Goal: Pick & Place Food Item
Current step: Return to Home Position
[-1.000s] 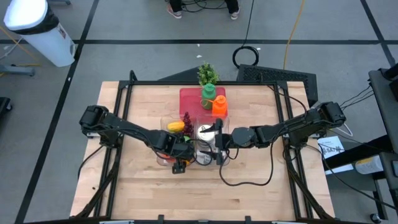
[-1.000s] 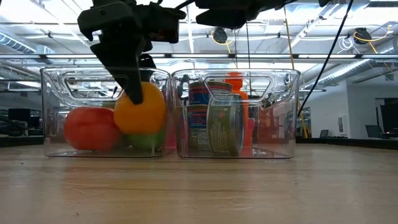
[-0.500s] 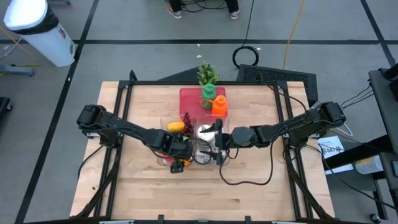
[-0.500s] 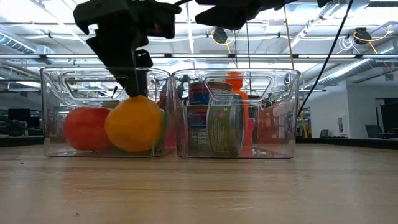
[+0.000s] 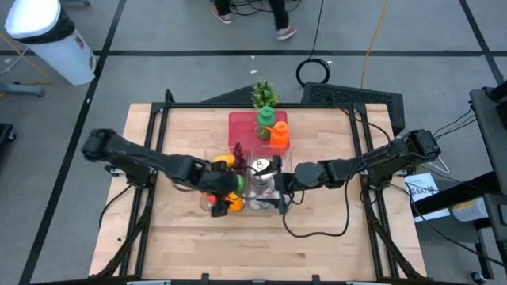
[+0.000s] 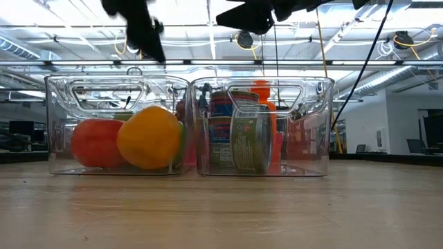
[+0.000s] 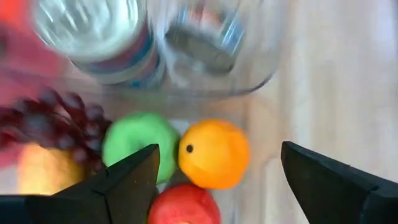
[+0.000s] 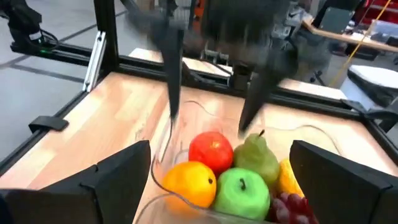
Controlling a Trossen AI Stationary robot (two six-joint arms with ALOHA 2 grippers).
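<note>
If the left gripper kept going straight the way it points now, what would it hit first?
Probably the orange, lying in the left transparent bin: the left wrist view shows it straight ahead between the left gripper's open fingers. How far off is unclear. The right gripper waits by the right bin.

The left arm reaches in across the table, wrist bent so the left gripper (image 5: 214,203) points downward, held high, its fingers (image 7: 127,183) spread wide and empty. From the opposite side the right arm stretches in nearly level. The right gripper (image 5: 279,184) hangs just beside the left one, fingers (image 8: 115,177) spread wide, empty.
</note>
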